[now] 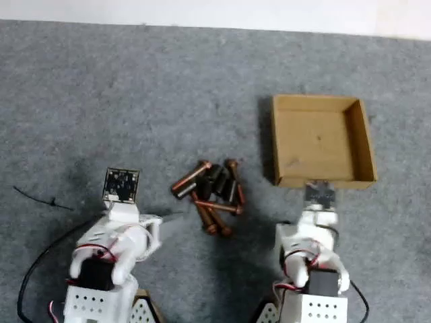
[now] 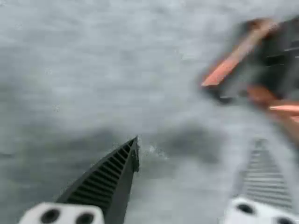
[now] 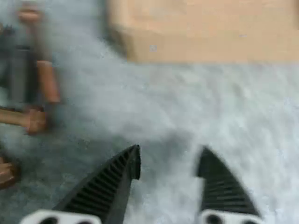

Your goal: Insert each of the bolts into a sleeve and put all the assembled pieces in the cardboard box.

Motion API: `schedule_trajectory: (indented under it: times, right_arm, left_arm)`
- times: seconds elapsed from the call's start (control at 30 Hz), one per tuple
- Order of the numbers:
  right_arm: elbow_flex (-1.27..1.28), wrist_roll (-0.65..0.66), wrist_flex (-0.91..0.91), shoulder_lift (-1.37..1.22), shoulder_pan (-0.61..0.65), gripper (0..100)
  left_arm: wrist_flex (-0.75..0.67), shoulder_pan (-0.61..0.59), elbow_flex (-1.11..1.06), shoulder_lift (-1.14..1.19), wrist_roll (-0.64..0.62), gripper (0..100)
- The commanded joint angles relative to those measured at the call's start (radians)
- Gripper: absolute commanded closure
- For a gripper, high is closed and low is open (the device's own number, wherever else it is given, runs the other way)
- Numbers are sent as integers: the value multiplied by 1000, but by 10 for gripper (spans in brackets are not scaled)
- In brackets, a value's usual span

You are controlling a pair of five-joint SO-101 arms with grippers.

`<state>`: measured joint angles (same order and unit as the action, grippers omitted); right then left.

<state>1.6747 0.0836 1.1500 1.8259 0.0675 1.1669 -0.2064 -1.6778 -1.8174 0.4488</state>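
Several copper bolts [image 1: 209, 202] and black sleeves [image 1: 217, 180] lie in a loose pile on the grey carpet between the two arms. The open cardboard box [image 1: 358, 141] sits to the right of the pile, with nothing inside. My left gripper [image 2: 196, 140] is open just above the carpet, and the copper bolts [image 2: 238, 51] and a dark sleeve [image 2: 280, 51] lie a short way beyond its fingertips. My right gripper [image 3: 170, 149] is nearly closed and holds nothing. It hovers over bare carpet with the box wall [image 3: 205, 46] ahead and bolts [image 3: 46, 79] off to one side.
The left arm [image 1: 114, 242] and right arm [image 1: 313, 259] stand at the near edge. Grey carpet [image 1: 101, 101] stretches wide to the left and behind the pile. A thin black cable tie [image 1: 40, 198] lies at far left.
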Motion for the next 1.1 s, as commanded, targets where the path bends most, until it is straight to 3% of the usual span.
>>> schedule_trajectory:
  times: [0.0,0.37,0.47,0.57,0.67,0.9,1.07]
  right_arm:
    - [150,0,-28,12,10,993]
    - [150,0,-22,12,10,993]
    - [150,0,-22,12,10,993]
    - [150,0,-22,12,10,993]
    - [150,0,-21,12,10,993]
    - [150,-3,-21,12,-65,993]
    - [150,0,-21,12,-65,993]
  left_arm:
    - [2,-15,-18,-13,40,995]
    - [-3,-48,-7,-13,38,995]
    - [-5,-200,54,-13,25,995]
    - [-23,-394,94,-13,-110,995]
    - [-100,-483,94,-13,-204,995]
    - [-258,-389,114,-13,-213,995]
    - [-195,-168,337,-13,-270,995]
